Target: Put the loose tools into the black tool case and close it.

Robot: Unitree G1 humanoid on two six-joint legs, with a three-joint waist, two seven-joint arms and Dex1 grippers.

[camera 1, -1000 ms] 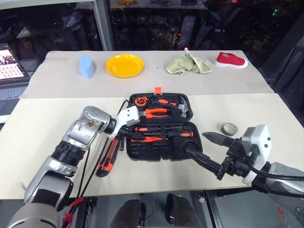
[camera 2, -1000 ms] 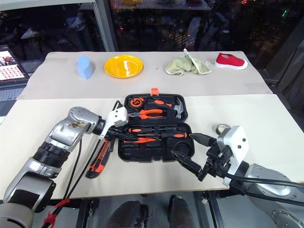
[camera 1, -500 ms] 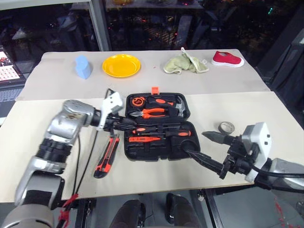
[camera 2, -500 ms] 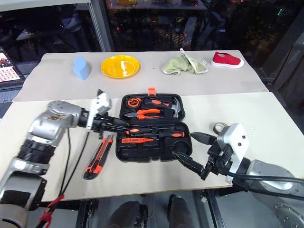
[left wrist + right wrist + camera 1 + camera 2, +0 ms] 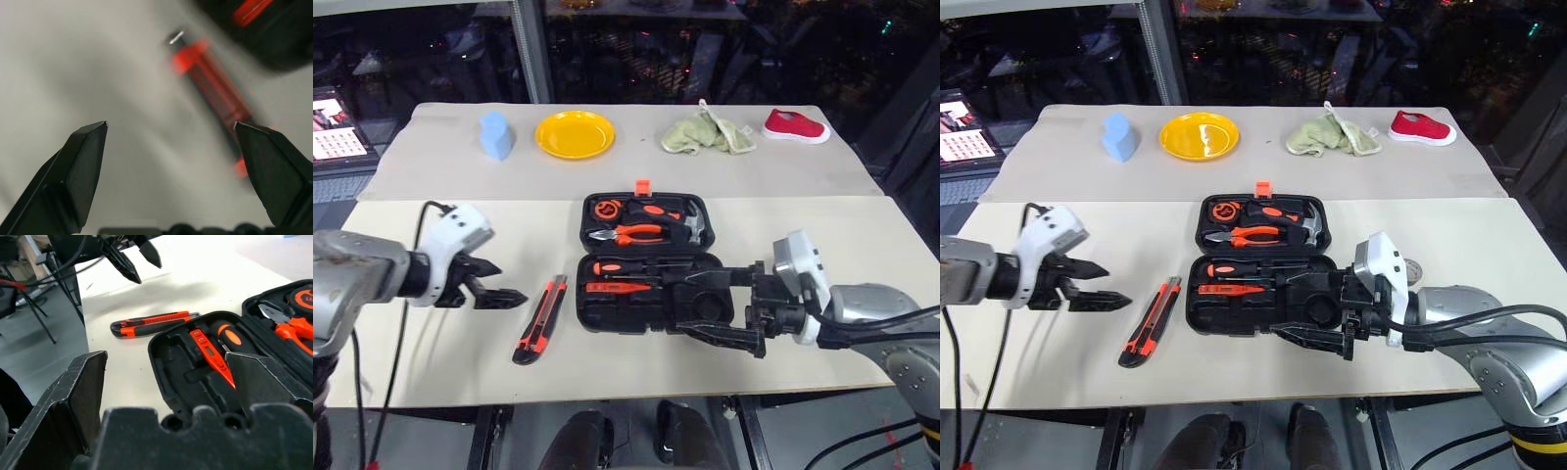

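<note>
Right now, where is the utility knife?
The utility knife lies on the table, left of the open case, between it and the left gripper.

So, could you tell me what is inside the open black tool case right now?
The black tool case holds pliers, a hammer and screwdrivers; the right claw covers its near right corner.

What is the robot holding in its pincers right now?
Nothing. The left pincer is open above the bare table, beside the utility knife. The right pincer is open over the black tool case.

Black tool case [image 5: 651, 264], orange-and-black utility knife [image 5: 539, 320]
</note>
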